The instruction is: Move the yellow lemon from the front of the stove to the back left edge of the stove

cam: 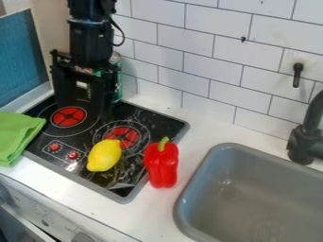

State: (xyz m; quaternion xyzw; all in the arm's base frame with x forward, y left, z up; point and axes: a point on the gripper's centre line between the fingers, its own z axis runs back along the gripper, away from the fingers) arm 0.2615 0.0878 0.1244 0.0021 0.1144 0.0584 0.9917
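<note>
The sink (pixel 265 208) is well apart from your hand (pixel 82 109), which hangs over the stove (pixel 95 177), fingers apart, apparently empty: no grasp made. Nearer the camera than it lie the red pepper (pixel 162 164) and smaller lemon (pixel 104 155); gripping either would call for shifting camera-ward and lowering.

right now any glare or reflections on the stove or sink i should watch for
Camera view: pale, streaky reflections on the black stovetop, strongest toward its front corner; camera view: a small bright glint inside the gray sink; camera view: the black end effector partly blends into the dark stovetop.
</note>
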